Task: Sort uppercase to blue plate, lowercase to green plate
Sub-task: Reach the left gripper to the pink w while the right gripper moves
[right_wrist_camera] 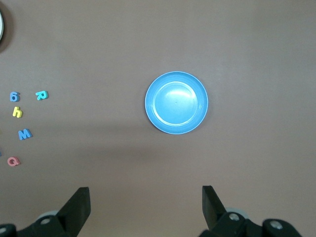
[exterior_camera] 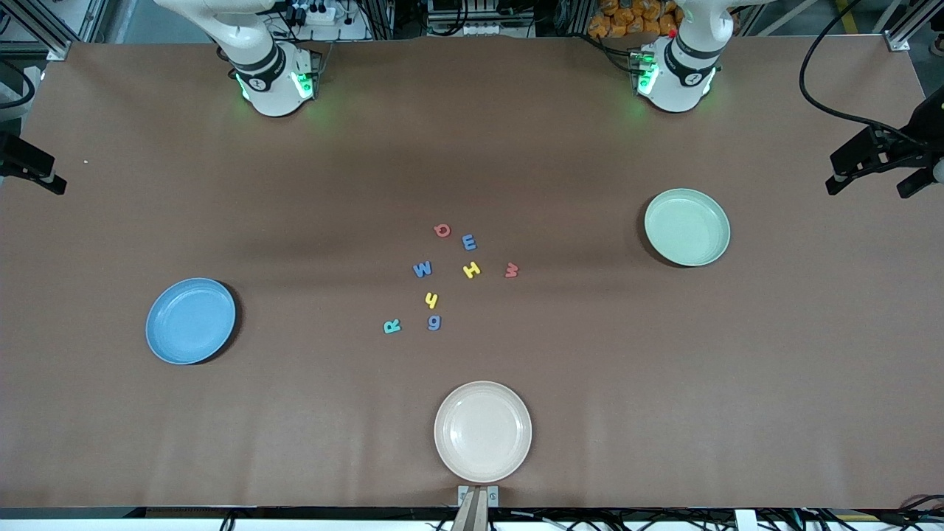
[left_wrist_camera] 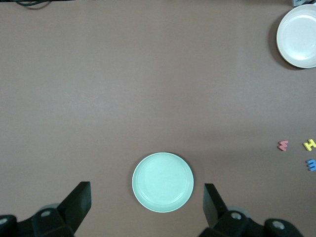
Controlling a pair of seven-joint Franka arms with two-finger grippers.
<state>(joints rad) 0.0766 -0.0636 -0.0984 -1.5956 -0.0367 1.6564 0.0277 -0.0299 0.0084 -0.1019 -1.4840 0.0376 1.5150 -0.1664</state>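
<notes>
Cream plate sits nearest, not in play. Nothing sorted yet: all eight letters cluster mid-tabletop, blue plate and green plate bare. Left hand over green plate, right hand near blue plate, both open, empty (waiting). Next: descend on one letter, e.g. teal R.
</notes>
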